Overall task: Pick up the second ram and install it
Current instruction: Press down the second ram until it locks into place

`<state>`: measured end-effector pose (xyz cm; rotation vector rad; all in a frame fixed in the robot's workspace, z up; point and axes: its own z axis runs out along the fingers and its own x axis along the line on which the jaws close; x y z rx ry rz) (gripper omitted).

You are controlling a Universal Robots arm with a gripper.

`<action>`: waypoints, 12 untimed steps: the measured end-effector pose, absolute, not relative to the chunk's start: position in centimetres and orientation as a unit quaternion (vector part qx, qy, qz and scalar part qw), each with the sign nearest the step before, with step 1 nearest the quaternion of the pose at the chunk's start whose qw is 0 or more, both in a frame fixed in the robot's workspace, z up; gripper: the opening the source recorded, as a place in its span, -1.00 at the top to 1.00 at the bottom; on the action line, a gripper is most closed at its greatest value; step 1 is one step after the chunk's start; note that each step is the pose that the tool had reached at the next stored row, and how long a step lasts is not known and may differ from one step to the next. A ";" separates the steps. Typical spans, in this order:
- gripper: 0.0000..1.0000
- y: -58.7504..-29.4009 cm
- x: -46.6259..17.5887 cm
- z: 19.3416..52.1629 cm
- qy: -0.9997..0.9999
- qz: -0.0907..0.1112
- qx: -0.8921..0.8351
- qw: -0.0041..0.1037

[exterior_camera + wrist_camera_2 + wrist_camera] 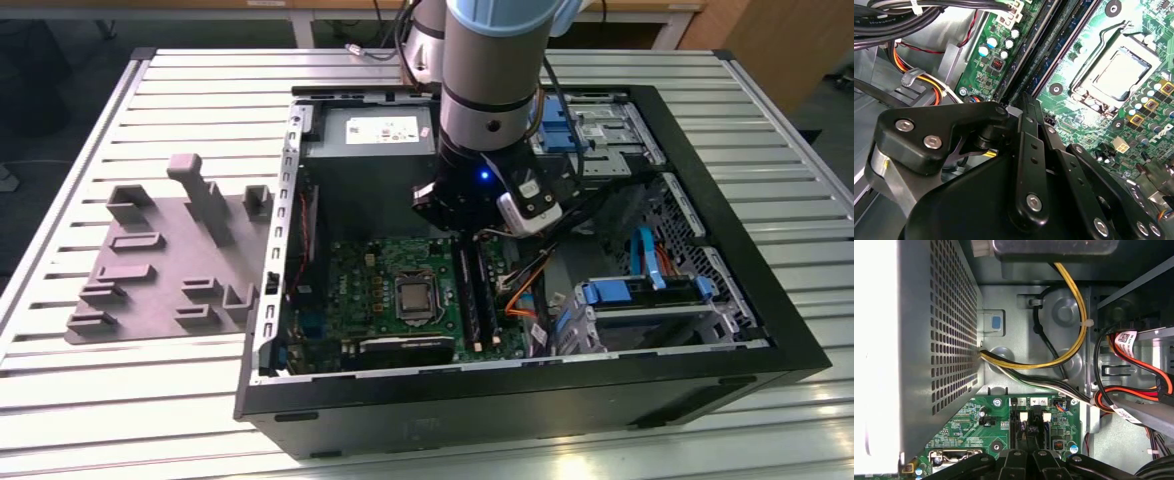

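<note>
In the exterior view the gripper [461, 232] reaches down inside the open black computer case [747, 330], right over the long black slots [475, 292] on the green motherboard [380, 285], beside the perforated grey power-supply box [367, 150]. The second wrist view adds the square metal processor socket [1116, 75] and the gripper's matte black bolted linkages [1026, 165]. The gripper is shut and empty, and the second ram cannot be made out.

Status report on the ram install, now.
Gripper down inside the PC case, over the memory slots. Fingers shut and empty, ram unconfirmed. Cables close beside.
</note>
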<state>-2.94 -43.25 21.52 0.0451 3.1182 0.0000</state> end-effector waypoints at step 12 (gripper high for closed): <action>0.79 -43.2 -2.9 22.8 1.000 0.000 0.014 0.012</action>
